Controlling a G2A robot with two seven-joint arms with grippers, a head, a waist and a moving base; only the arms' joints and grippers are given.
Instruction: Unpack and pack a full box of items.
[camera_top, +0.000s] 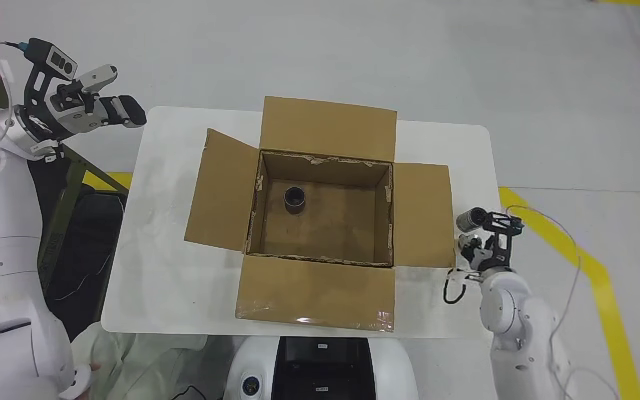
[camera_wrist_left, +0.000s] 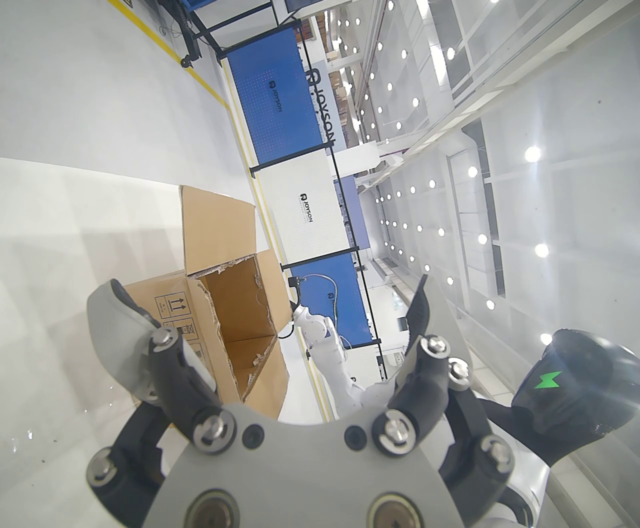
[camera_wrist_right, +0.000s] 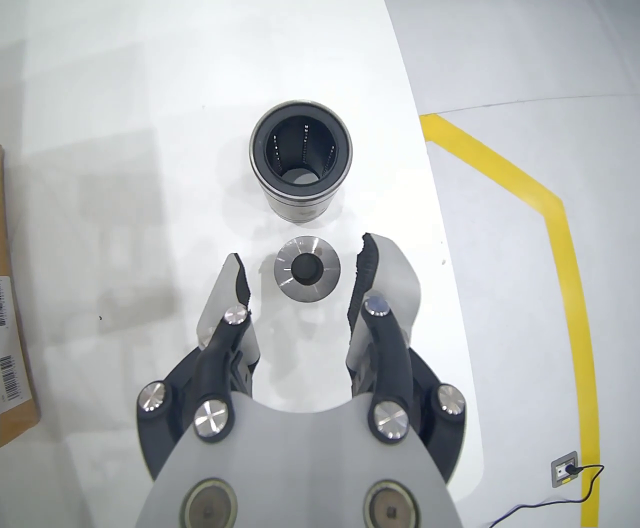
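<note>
Hanging over the right end of the counter (camera_top: 160, 250), the right hand (camera_wrist_right: 301, 250) has its fingers spread. A small metal ring (camera_wrist_right: 307, 274) stands on the counter between them, with a gap to each finger. Just past the fingertips a bigger metal tube (camera_wrist_right: 301, 160) stands upright with its dark-lined open end up, near the ring but not touching it. Both pieces sit outside the cardboard box (camera_top: 330, 295), beside its right flap and close to the counter's edge.

The box stands in the middle of the counter with all four flaps folded out. On its floor, toward the far-left part, stands one short dark tube (camera_top: 295, 200).

Farthest off, the left hand (camera_top: 125, 108) is held off the counter's far-left corner, well apart from the box. In its wrist view, its fingers (camera_wrist_left: 120, 310) are wide apart, nothing between them.
</note>
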